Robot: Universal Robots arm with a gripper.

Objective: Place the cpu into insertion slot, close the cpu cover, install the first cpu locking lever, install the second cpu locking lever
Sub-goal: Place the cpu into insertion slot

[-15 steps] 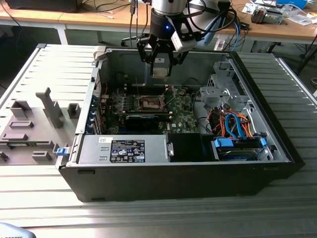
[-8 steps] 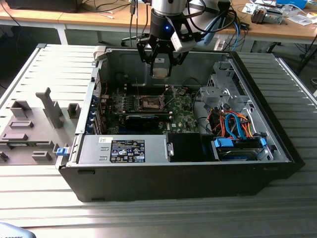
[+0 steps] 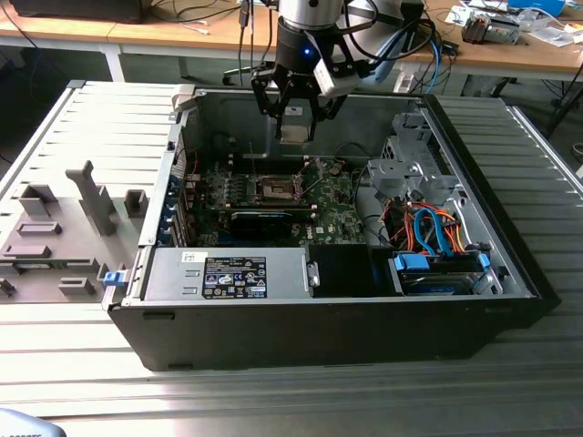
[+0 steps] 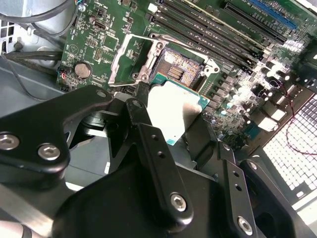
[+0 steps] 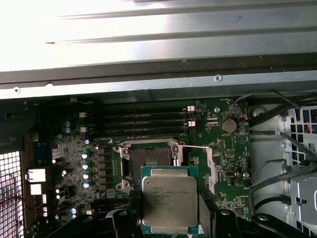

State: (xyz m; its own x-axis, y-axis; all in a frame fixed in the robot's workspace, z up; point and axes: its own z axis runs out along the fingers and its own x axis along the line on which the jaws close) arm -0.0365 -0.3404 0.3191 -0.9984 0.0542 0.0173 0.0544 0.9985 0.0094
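Note:
My gripper [image 3: 295, 123] hangs over the open computer case, shut on the cpu [image 3: 293, 133], a small square chip with a dull silver top. In the first wrist view the cpu [image 5: 170, 201] sits between the black fingers [image 5: 130, 212], just short of the insertion slot [image 5: 148, 163]. The slot is a dark square recess with a silvery rim on the green board [image 3: 342, 223]. It lies bare in the exterior view [image 3: 276, 188]. The cpu cover [image 5: 210, 168] is swung open beside the slot. In the second wrist view the cpu [image 4: 176, 106] hovers near the slot [image 4: 182, 67], and the cover [image 4: 124, 62] stands raised.
Long black memory slots [image 5: 138, 121] run beside the socket. A black card [image 3: 264, 218] lies across the board, with a power supply [image 3: 228, 273] in front. A drive cage [image 3: 410, 168] and orange and blue cables [image 3: 428, 232] fill the exterior view's right. A grey fixture [image 3: 55, 228] sits outside the case.

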